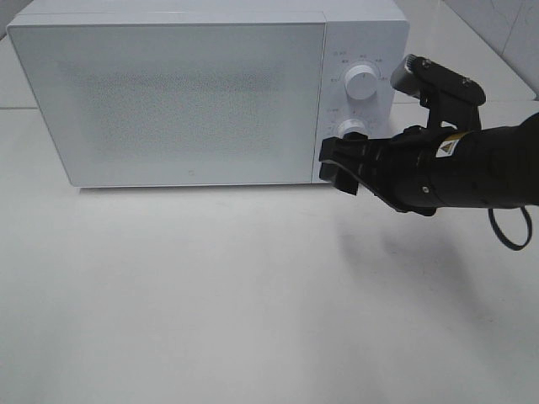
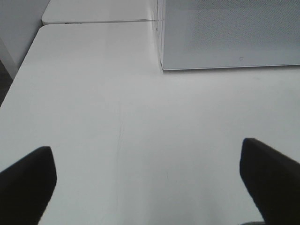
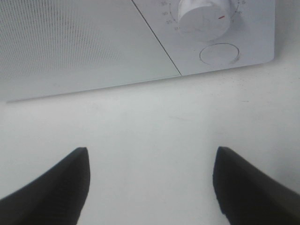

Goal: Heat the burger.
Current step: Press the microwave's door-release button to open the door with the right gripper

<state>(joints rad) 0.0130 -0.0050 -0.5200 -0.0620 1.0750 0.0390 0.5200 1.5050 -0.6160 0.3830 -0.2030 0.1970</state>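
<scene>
The burger, likely soft and best held lightly across its bun, is out of sight, maybe inside the shut white boxy microwave oven [image 1: 185, 93], while the jaws of the left gripper [image 2: 145, 147] and right gripper [image 1: 338, 166] gape empty.

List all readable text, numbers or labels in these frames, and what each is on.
"35", "30", "25": scale printed beside the lower dial of the microwave.
"5": same scale, other side of that dial.
Marks round the upper dial: too small to read.
Yellow sticker on the right arm: blurred, unreadable.
</scene>
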